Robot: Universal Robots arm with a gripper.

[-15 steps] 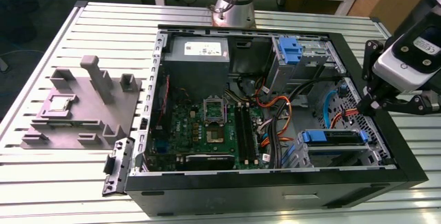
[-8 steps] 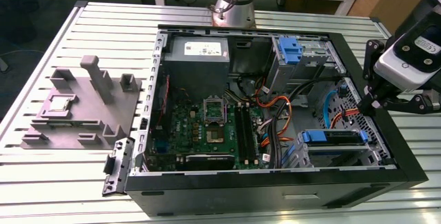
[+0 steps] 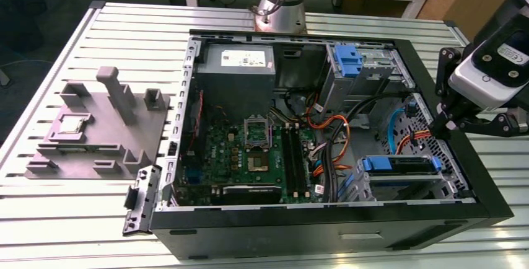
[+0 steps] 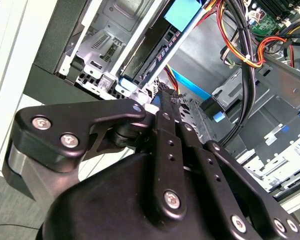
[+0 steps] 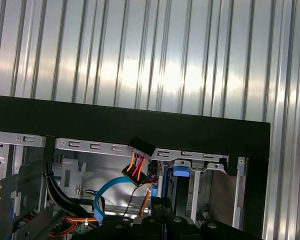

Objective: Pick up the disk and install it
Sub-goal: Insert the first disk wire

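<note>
The disk, in its blue carrier frame, lies in the metal drive cage at the near corner of the open computer case, on the exterior view's right. In the second wrist view its dark edge and blue frame show inside the cage. My gripper hangs over the case's wall on that side, just above and behind the cage. Its black fingers are pressed together with nothing between them, as seen in both wrist views. A blue tab of the carrier sits close below the fingertips.
Orange, red and blue cables run past the cage. A second blue bracket sits in the far bay. The motherboard covers part of the case floor. A grey fixture holding a small silver chip stands on the slatted table.
</note>
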